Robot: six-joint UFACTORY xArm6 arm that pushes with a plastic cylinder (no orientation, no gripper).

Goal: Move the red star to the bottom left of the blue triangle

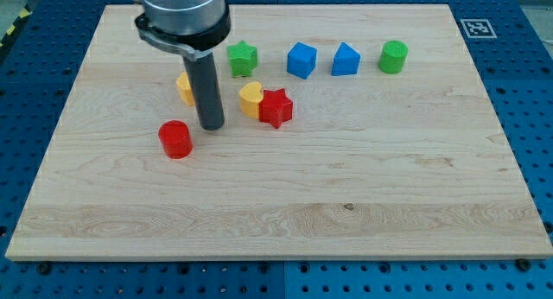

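The red star (276, 107) lies on the wooden board, touching a yellow heart (251, 98) on its left side. The blue triangle (345, 60) sits toward the view's top right of the star, well apart from it. My tip (212, 126) rests on the board to the left of the yellow heart, with a small gap, and to the upper right of a red cylinder (175, 139).
A yellow block (184, 88) is partly hidden behind the rod. A green star (243, 58), a blue cube (301, 60) and a green cylinder (393, 56) line the top row beside the triangle. The board's edge (276, 257) runs along the view's bottom.
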